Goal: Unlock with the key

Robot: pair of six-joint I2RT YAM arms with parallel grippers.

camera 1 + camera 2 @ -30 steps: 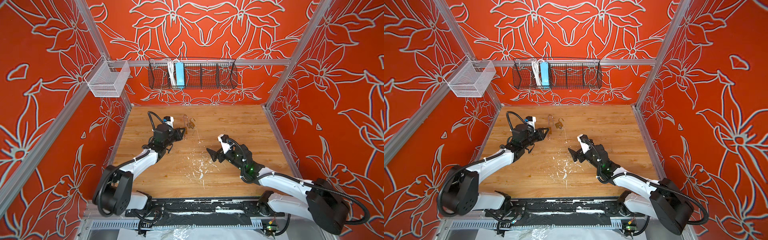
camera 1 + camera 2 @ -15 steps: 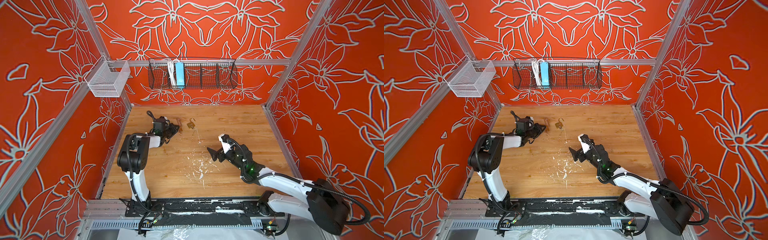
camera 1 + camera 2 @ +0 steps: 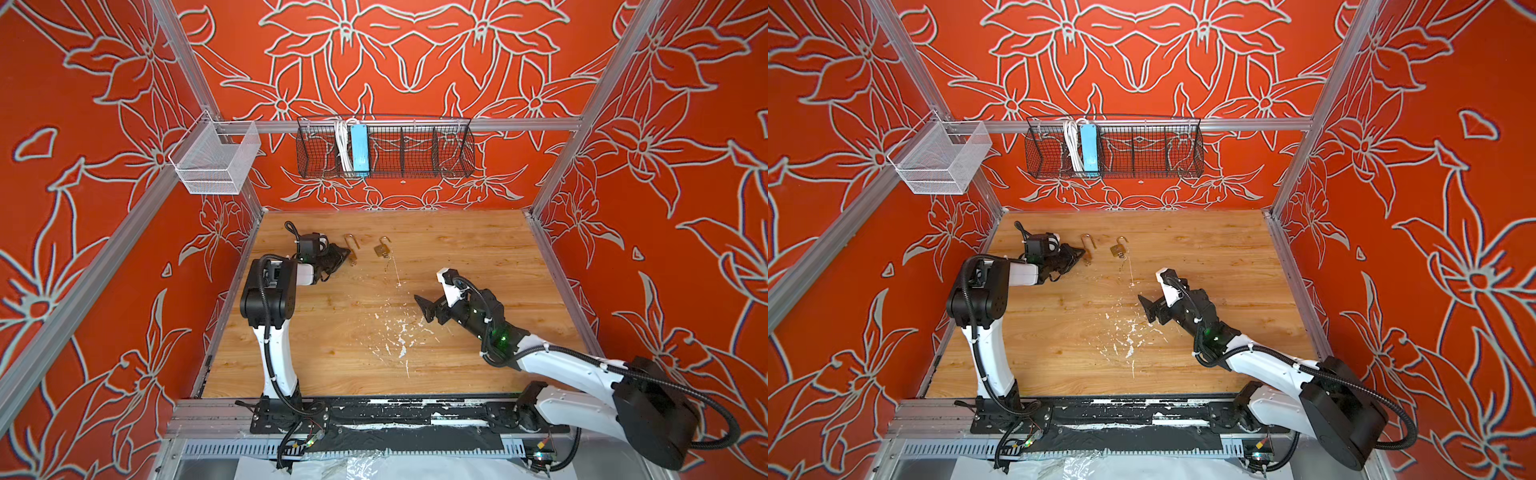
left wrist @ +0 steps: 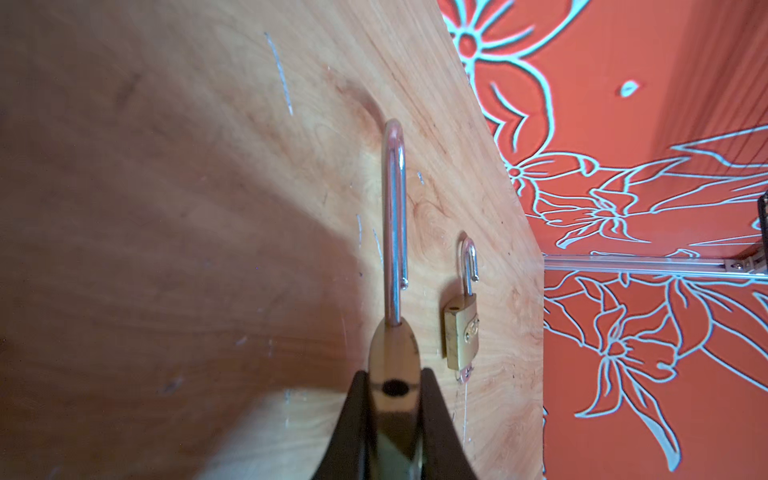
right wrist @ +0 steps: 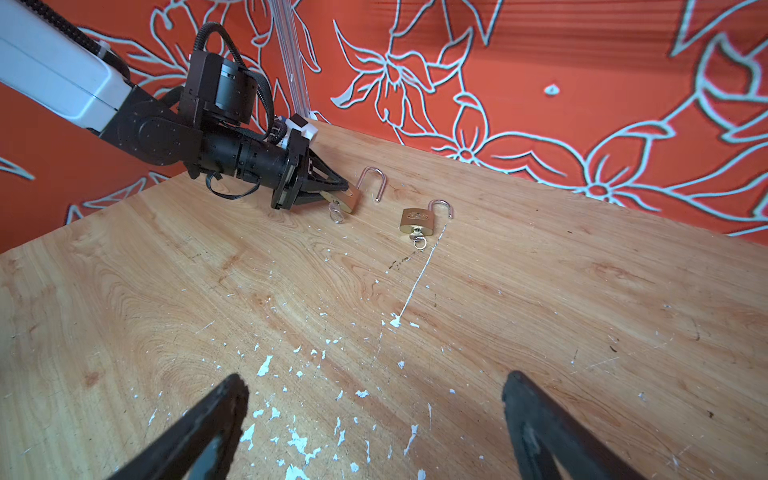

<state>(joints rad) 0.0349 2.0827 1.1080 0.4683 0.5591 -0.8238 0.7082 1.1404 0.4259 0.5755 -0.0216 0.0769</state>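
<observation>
My left gripper [image 4: 392,390] is shut on the brass body of a long-shackle padlock [image 4: 390,357]. Its shackle [image 4: 392,208] stands open, and the padlock lies low over the wooden table at the back left [image 3: 351,249] [image 3: 1087,249]. In the right wrist view a key ring [image 5: 336,215] hangs under that padlock [image 5: 348,199]. A smaller brass padlock [image 5: 417,218] [image 3: 381,249] lies flat just to its right, shackle open, with a key [image 5: 417,241] in its underside. My right gripper [image 5: 376,380] [image 3: 428,307] hovers open and empty mid-table.
White paint flecks [image 3: 395,336] mark the wooden table [image 3: 457,249]. A black wire basket [image 3: 384,147] with a blue box hangs on the back wall. A white mesh basket [image 3: 216,160] hangs at the left corner. Red walls close in three sides.
The left arm's elbow has swung up so its lower link stands upright, and its gripper has shifted slightly toward the back, still shut. The right arm has not moved.
</observation>
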